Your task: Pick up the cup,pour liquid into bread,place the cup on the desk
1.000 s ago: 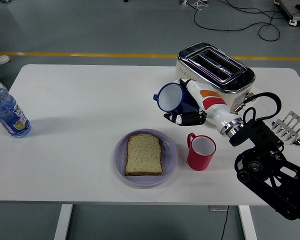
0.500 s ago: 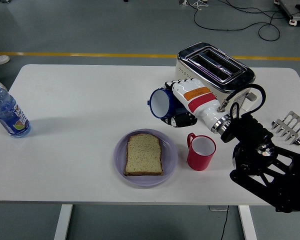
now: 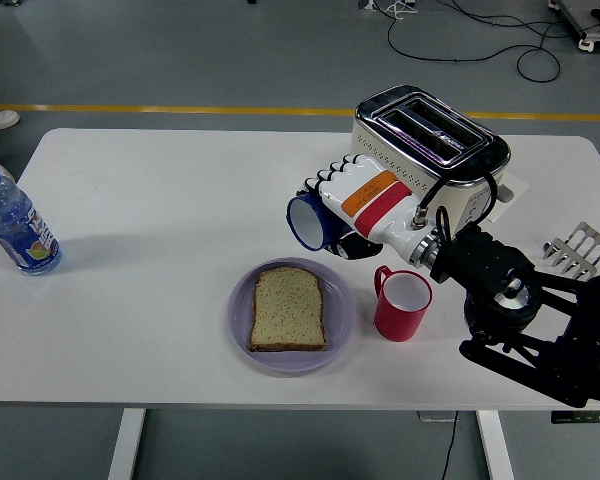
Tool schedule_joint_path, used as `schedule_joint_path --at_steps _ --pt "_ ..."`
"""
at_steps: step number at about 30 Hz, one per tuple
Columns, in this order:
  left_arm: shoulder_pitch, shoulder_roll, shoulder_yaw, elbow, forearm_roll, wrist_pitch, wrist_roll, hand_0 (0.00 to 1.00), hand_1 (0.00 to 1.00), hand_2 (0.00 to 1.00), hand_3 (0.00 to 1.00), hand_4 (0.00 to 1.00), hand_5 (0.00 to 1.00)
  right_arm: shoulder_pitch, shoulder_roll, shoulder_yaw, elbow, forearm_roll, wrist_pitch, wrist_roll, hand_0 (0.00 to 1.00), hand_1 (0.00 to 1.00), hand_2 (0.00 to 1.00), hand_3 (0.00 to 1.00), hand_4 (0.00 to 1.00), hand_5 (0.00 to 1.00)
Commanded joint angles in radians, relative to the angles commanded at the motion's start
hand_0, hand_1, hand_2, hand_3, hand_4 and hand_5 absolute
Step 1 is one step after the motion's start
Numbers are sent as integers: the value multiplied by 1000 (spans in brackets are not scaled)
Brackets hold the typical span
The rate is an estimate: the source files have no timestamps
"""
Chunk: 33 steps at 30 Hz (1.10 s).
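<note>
1. Grey floor lies behind a white desk [image 3: 160, 200], with a yellow line [image 3: 180, 109] running across the floor past the far edge and black cables [image 3: 460, 30] lying loose at the top.
2. On the desk's near middle sits a lilac plate [image 3: 238, 325] carrying one slice of bread [image 3: 289, 309], lying flat.
3. Just right of the plate stands a red mug [image 3: 402, 304], upright, its handle turned toward the plate.
4. Behind the mug, toward the far right, stands a cream and chrome toaster [image 3: 430, 145] with two slots on top.
5. The right robot hand [image 3: 355, 205], white with orange and red bands across its back, is wrapped around a blue cup [image 3: 309, 221], which is off the desk.
6. The cup is tipped on its side, its white-lined mouth facing left and slightly down, held above the desk beyond the plate's far right rim and between the toaster and the bread.
7. No liquid can be made out at the cup's mouth.
8. The black right arm [image 3: 530, 320] reaches in from the lower right corner.
9. A metal rack [image 3: 578, 252] lies at the desk's right edge.
10. A water bottle [image 3: 15, 225] with a blue cap stands at the far left edge, well apart from everything else.
</note>
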Motion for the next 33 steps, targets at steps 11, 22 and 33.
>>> schedule_joint_path --at_steps 11,22,33 --pt "-1 0 0 -1 -3 0 -1 648 658 648 535 310 760 85 4 -140 -15 -67 -117 -168 527 380 507 516 564 2" --pt "0 0 -4 -1 -1 0 -2 649 659 648 536 312 760 64 7 -115 -23 -65 -131 -159 535 377 509 519 554 2" --pt "1 0 -13 -1 7 0 -3 649 657 648 536 311 760 -118 -54 191 69 321 -198 107 537 377 513 527 562 2"
